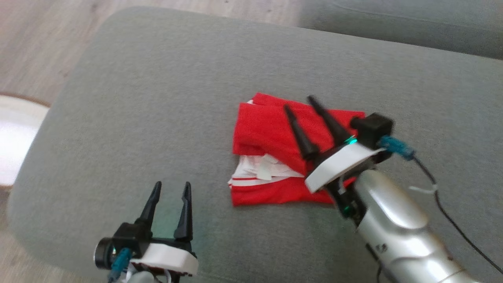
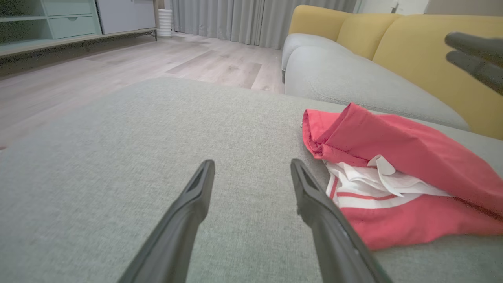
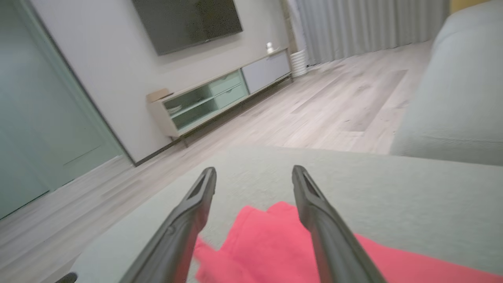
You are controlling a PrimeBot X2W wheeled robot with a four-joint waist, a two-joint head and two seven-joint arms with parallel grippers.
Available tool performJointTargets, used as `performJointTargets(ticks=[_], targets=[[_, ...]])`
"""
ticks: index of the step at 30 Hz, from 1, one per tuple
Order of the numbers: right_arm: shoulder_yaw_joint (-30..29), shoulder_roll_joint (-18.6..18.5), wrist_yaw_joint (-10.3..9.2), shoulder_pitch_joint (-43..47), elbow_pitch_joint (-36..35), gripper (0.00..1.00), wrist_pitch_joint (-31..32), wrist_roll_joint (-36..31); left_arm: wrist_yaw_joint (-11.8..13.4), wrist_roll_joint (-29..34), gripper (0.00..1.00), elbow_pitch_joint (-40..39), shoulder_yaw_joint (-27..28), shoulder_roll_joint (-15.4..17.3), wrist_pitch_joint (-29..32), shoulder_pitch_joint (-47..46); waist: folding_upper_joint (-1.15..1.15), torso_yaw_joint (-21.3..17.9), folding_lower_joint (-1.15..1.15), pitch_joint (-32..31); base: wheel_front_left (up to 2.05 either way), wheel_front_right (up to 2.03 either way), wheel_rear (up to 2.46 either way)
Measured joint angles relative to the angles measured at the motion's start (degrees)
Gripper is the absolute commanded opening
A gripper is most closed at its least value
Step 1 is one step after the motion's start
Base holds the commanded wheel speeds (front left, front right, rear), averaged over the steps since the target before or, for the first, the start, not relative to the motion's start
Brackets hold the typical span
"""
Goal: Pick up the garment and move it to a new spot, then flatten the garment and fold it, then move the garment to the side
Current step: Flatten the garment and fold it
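The garment (image 1: 271, 133) lies folded into a compact red bundle on the grey cushion (image 1: 157, 98), with white sleeve cloth and striped trim showing at its near-left edge. My right gripper (image 1: 301, 103) hangs open above the bundle, fingers apart and nothing between them. In the right wrist view the right gripper (image 3: 254, 173) has the garment (image 3: 271, 243) lying below its spread fingers. My left gripper (image 1: 171, 188) stands open near the cushion's front, left of the bundle and apart from it. The left wrist view shows the left gripper (image 2: 251, 165) open, with the garment (image 2: 393, 157) to its right.
A second grey cushion (image 1: 412, 19) adjoins the far right, with yellow backrests (image 2: 424, 51) behind it. Wooden floor (image 1: 39, 39) lies beyond the left and far edges. A white round object (image 1: 15, 137) sits at the left. A dark cable (image 1: 452, 216) trails from my right wrist.
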Motion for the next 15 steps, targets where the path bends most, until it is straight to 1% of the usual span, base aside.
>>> performJointTargets(ticks=[3,5,8,10,15], targets=[[-6.3,-0.3,0.00,0.3,-0.7,1.00,0.0,-3.5,0.2,0.4,1.00,-0.1,1.4,0.0,0.0,0.0,0.00,-2.4,0.00,-0.2,0.00,0.00,0.00],[-12.2,-0.9,0.00,1.3,-1.7,1.00,0.0,-7.0,0.5,0.9,1.00,-0.4,2.4,0.0,0.0,-0.1,0.00,-4.2,0.00,-0.4,0.00,0.00,0.00],[-20.9,-2.1,0.00,5.3,-3.0,1.00,-0.2,-12.5,1.4,1.9,1.00,-1.1,4.0,0.0,0.0,-0.2,0.00,-6.9,0.00,-0.7,0.00,0.00,0.00],[-26.0,-2.4,0.00,9.1,-4.0,1.00,-0.2,-15.7,2.0,3.0,1.00,-1.6,5.0,0.0,0.0,-0.3,0.00,-8.7,0.00,-1.0,0.00,0.00,0.00],[-33.7,-1.5,0.00,15.7,-5.9,1.00,-0.2,-20.4,3.0,5.4,1.00,-3.1,6.5,0.0,0.0,-0.2,0.00,-12.0,0.00,-2.1,0.00,0.00,0.00]])
